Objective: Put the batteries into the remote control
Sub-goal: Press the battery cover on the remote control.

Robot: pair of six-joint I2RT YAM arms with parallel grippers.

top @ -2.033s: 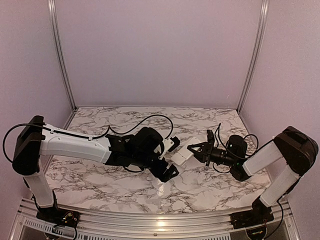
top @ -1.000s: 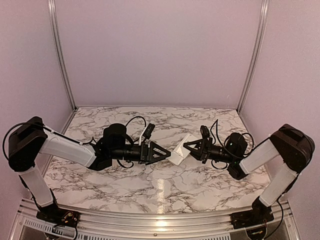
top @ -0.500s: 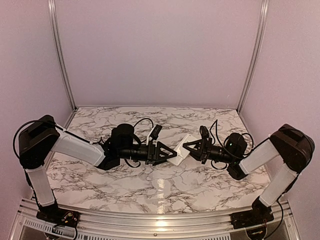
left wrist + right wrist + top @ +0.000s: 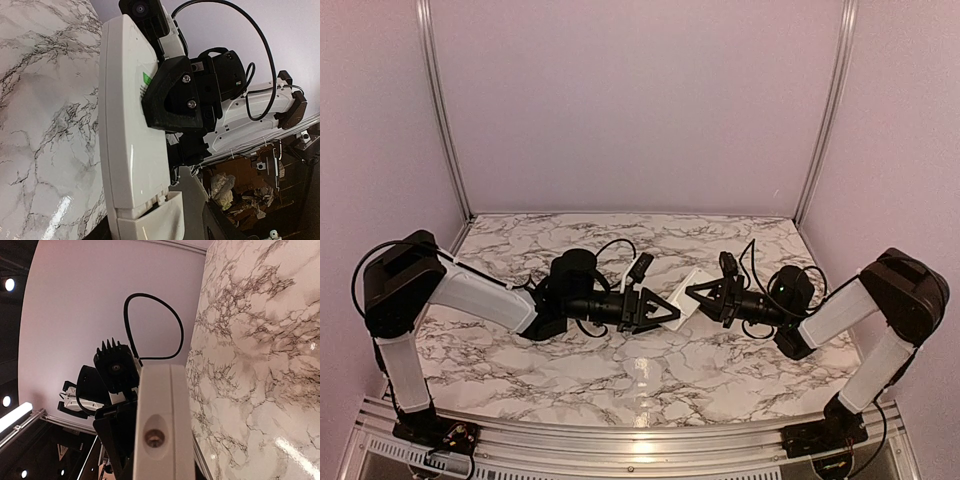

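Lilac walls [image 4: 640, 100] enclose the cell on three sides, with aluminium frame posts [image 4: 438, 110] in the rear corners. The floor of the cell is a marble-patterned table [image 4: 570, 370].

The left arm [image 4: 470, 295] reaches from its base at the near left corner toward the centre of the table. The right arm [image 4: 850, 310] reaches from the near right corner to meet it. Both forearms lie roughly level above the surface, wrists pointing at each other.

The right gripper [image 4: 692, 293] is clamped on the remote control [image 4: 696, 282], which it holds clear of the table at mid-width. In the left wrist view a black finger [image 4: 170, 95] of this gripper presses on the long white body [image 4: 127, 125].

The left gripper [image 4: 672, 312] sits at the remote control's opposite end. Its jaws stand apart, one on either side of that end. A gap shows on one side, so the jaws are not clamped.

A black cable [image 4: 150, 325] loops above the left wrist in the right wrist view.

A separate panel [image 4: 150, 220] closes the remote control's end nearest the left wrist camera, with a seam across the body. A small green mark [image 4: 147, 79] shows just beside the black finger. The end face toward the right wrist camera carries a small round recess [image 4: 154, 437]
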